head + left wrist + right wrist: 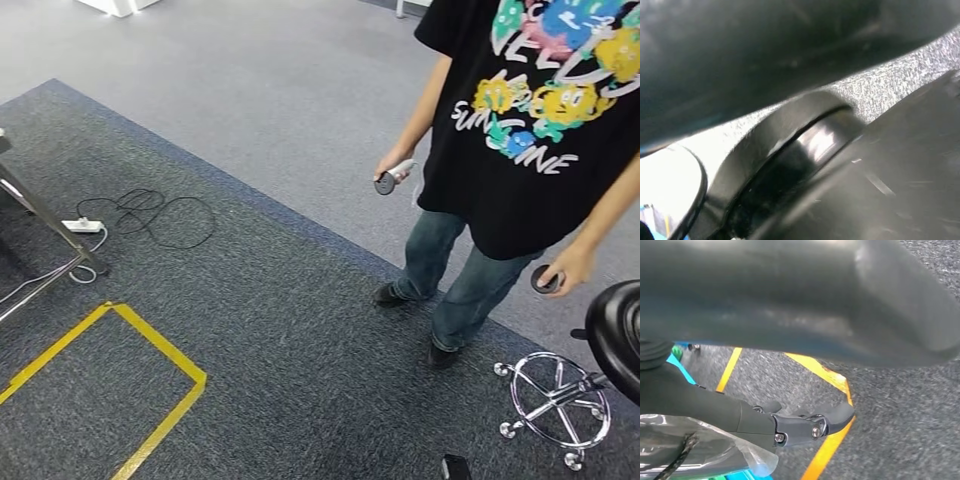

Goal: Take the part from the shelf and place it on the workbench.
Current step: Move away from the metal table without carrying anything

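The part is wrapped in a clear, crinkled plastic bag with a shiny, silvery-grey look, and a thin dark cord runs across one end; the wrapping and the blur hide what the part itself is shaped like. It is off the floor, tucked against the right robot hand, which holds it from one side. The dark fingers stretch out nearly straight past the edge of the bag rather than curling round it. Below the hand lie speckled grey carpet and a corner of yellow tape stuck to the floor. In the left wrist view there are only close, blurred dark shapes over a strip of the same carpet, so I cannot tell how the left robot hand stands or whether it holds anything. From the head view, the dark carpet meets a lighter grey floor along a slanting edge, and a yellow taped outline is marked on it. A person in a black shirt with bright cartoon print and jeans stands on the carpet, holding a small controller in one hand and a second controller in the other. Near the person's feet is a chrome wheeled stool base under a black seat. Further off, loose black cables loop beside a white power strip, close to a slanting metal leg.
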You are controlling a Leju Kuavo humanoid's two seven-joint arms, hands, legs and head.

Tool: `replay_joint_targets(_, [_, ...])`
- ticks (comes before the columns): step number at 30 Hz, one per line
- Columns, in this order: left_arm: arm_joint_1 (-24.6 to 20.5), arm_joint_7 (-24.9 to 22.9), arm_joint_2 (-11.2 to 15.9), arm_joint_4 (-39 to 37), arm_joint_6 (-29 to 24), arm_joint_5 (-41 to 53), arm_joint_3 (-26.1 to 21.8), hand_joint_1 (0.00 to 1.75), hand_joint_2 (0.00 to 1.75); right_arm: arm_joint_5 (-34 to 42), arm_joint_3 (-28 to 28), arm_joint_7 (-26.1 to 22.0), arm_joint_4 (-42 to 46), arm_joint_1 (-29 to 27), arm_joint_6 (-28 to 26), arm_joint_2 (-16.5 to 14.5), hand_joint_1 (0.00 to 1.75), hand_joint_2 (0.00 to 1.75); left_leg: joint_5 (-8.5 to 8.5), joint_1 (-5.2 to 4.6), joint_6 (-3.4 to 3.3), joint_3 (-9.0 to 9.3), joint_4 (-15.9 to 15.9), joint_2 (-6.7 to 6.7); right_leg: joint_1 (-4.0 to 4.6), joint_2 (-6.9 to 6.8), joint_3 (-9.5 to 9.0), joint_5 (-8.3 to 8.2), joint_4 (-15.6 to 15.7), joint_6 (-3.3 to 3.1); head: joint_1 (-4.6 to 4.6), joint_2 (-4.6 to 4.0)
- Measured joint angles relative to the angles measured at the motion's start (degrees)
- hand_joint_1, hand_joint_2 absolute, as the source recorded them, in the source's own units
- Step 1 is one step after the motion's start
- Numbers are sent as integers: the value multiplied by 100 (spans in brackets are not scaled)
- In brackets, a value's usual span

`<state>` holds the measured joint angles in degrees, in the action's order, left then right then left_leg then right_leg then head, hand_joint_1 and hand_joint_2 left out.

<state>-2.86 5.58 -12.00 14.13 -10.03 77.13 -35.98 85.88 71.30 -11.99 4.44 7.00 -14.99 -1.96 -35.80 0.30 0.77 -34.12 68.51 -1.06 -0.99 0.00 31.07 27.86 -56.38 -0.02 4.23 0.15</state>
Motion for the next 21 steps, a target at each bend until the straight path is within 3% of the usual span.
replay_joint_targets(1, [8,-1,0,-1,-1,21,-4,0,0,0,-11,9,0,-5,-1,2,0,0,-116,1,-2,-141,327,44,7,82,14,-9,-2,-6,1,0])
replay_joint_targets(2, [14,-1,1,-1,-2,41,-7,0,0,0,-20,14,0,-16,-1,3,0,0,-117,1,-11,-206,475,62,14,168,23,-17,-5,-7,-2,0])
replay_joint_targets(3, [16,0,1,-1,-4,56,-9,0,0,0,-29,17,0,-25,-2,3,0,0,0,0,-30,-169,392,75,19,253,25,-24,-9,-2,-1,0])
replay_joint_targets(4, [15,1,1,-1,-6,70,-10,0,0,0,-39,19,0,-29,-2,3,0,0,203,-1,-57,-41,108,108,24,337,24,-30,-12,4,-2,0])
replay_joint_targets(6, [15,2,4,-1,-12,81,-11,0,0,0,-55,19,4,-19,-2,2,0,0,602,4,-140,299,-688,378,29,490,37,-45,-23,32,3,0])
replay_joint_targets(8, [10,2,2,-1,-22,99,-13,0,0,0,-64,16,10,-5,-3,2,0,0,733,1,-187,461,-1127,627,5,631,104,-76,-41,93,2,0])
replay_joint_targets(10, [3,5,-5,-1,-30,134,-14,0,0,0,-85,16,13,-22,-6,3,0,0,740,-9,-201,462,-1197,580,-27,769,188,-124,-29,181,0,0])
replay_joint_targets(11, [-3,7,-9,-1,-28,159,-14,0,0,0,-101,16,13,-38,-10,5,0,0,767,-5,-216,469,-1232,504,-29,742,226,-122,-45,212,2,0])
replay_joint_targets(13, [-7,8,-28,-1,-11,194,-15,0,0,0,-138,25,14,-39,-27,8,0,0,821,11,-264,487,-1312,328,-8,452,406,64,-339,247,31,0])
replay_joint_targets(15, [2,3,-45,-2,23,220,-15,0,0,0,-171,41,17,-15,-45,10,0,0,833,-2,-293,480,-1326,136,-7,120,739,441,-1059,269,58,0])
replay_joint_targets(17, [17,-2,-49,-3,44,247,-15,0,0,0,-193,54,21,-18,-62,10,0,0,830,-15,-296,469,-1320,-54,-24,31,975,626,-1616,306,59,0])
replay_joint_targets(18, [19,-3,-52,-3,45,257,-16,0,0,0,-204,57,22,-31,-70,12,0,0,828,-15,-292,467,-1316,-138,-31,5,941,567,-1600,322,61,0])
replay_joint_targets(19, [16,-3,-58,-3,45,262,-15,0,0,0,-213,60,22,-41,-77,14,0,0,822,-13,-282,468,-1309,-210,-36,-36,779,414,-1340,330,62,0])
replay_joint_targets(21, [10,-3,-71,-3,46,270,-16,0,0,0,-234,60,25,-36,-79,19,0,0,788,-24,-233,470,-1270,-335,-28,-234,294,113,-520,326,65,0])
